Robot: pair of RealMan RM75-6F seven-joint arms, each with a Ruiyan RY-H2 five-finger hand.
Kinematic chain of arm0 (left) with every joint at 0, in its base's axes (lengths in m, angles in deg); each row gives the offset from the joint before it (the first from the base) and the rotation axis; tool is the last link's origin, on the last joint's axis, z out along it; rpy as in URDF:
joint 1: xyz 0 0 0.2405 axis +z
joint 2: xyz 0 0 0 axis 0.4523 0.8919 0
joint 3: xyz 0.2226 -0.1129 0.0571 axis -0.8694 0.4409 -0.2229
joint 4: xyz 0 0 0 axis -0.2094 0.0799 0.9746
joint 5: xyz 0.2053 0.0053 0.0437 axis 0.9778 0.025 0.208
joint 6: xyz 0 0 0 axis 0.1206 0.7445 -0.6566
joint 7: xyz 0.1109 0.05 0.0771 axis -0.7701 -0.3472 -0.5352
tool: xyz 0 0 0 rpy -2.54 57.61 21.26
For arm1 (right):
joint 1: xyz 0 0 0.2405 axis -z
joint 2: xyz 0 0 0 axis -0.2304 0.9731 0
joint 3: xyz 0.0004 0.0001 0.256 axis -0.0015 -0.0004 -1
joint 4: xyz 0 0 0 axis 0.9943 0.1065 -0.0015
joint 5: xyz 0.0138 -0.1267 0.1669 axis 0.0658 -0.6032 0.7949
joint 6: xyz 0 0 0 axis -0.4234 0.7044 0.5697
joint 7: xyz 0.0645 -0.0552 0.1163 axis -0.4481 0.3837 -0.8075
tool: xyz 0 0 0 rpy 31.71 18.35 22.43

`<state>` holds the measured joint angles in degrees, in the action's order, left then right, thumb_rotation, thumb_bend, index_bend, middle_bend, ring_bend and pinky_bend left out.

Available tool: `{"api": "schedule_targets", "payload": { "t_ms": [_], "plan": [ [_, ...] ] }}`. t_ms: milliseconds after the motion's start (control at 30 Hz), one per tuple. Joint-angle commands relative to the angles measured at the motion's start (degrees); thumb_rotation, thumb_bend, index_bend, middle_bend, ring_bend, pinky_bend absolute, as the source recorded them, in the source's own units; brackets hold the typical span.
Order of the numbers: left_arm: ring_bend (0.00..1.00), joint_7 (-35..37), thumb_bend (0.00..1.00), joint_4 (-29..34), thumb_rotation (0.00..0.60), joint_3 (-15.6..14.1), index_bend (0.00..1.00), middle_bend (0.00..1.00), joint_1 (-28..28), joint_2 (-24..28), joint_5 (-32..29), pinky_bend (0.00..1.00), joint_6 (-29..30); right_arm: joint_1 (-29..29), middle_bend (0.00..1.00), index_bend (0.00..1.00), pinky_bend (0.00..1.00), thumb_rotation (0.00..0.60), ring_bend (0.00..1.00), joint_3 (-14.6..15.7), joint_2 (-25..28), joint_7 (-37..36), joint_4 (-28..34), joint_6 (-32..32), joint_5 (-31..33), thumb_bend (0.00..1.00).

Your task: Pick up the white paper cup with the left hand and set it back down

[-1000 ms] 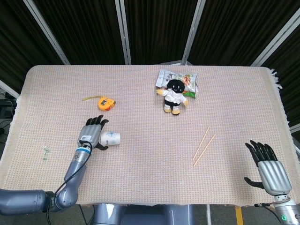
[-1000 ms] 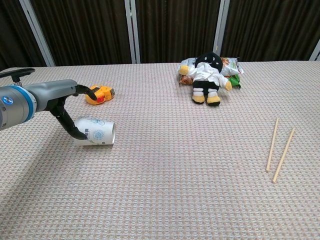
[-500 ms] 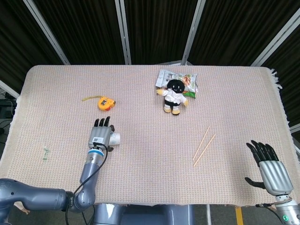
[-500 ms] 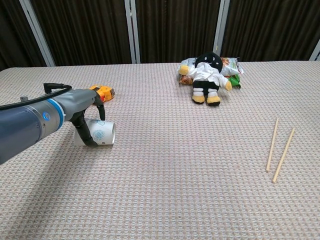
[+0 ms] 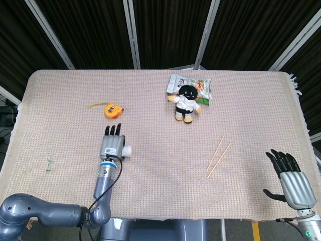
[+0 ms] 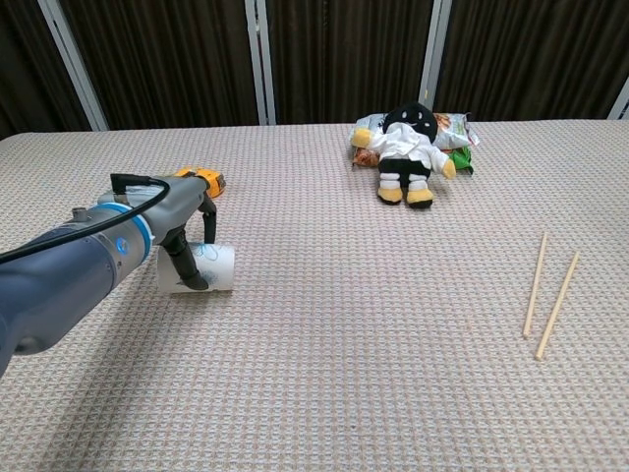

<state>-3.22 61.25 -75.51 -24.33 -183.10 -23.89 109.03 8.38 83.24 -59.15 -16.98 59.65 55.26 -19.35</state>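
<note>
The white paper cup (image 6: pixel 212 267) lies on its side on the cloth, mouth to the right; in the head view only its rim end (image 5: pixel 128 150) shows from under my left hand (image 5: pixel 112 144). That hand (image 6: pixel 183 224) lies over the cup with three fingers stretched out, the index finger bent down at the cup's far side and the thumb hanging down across the cup's side. The cup rests on the table and is not lifted. My right hand (image 5: pixel 292 182) hovers at the near right corner, fingers spread, holding nothing.
An orange tape measure (image 5: pixel 112 110) lies just beyond the cup. A plush doll (image 5: pixel 186 103) rests against a snack bag (image 5: pixel 200 87) at the far centre. Two wooden sticks (image 5: pixel 217 156) lie to the right. The woven cloth (image 5: pixel 241 100) covers the table.
My left hand swung right from beside the cup to lie over it, covering most of it in the head view. The cup shifted slightly right. The right hand barely moved.
</note>
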Motion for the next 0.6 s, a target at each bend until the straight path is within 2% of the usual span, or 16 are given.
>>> {"api": "schedule_targets", "payload": {
  "t_ms": [33,133,267,400,600],
  "plan": [
    [0.00,6.9,0.07,2.6,0.600,1.4,0.49,0.00,1.9,0.7,5.0,0.00,-0.6,0.0,0.00,0.00,0.00,0.600,0.00,0.1,-0.1,0.2,0.0,-0.1,0.0,0.03],
    [0.00,15.6,0.07,3.7,0.600,2.2,0.49,0.00,3.9,1.0,10.1,0.00,-2.2,-0.1,0.00,0.00,0.00,0.600,0.00,0.1,-0.1,0.4,0.1,-0.2,0.0,0.03],
    [0.00,25.6,0.08,2.3,0.600,1.4,0.49,0.00,6.5,0.9,15.6,0.00,-5.2,0.0,0.00,0.00,0.00,0.600,0.00,0.0,-0.1,0.5,0.1,-0.3,0.2,0.03],
    [0.00,38.3,0.07,-2.1,0.600,0.0,0.48,0.00,8.9,0.5,21.4,0.00,-11.1,-0.1,0.00,0.00,0.00,0.600,0.00,0.0,-0.2,0.5,0.0,-0.5,0.3,0.03],
    [0.00,47.4,0.07,-9.7,0.600,-2.1,0.48,0.00,11.1,-1.2,26.9,0.00,-14.8,-0.3,0.00,0.00,0.00,0.600,0.00,-0.1,-0.3,0.5,-0.2,-0.9,0.6,0.03]
  ]
}}
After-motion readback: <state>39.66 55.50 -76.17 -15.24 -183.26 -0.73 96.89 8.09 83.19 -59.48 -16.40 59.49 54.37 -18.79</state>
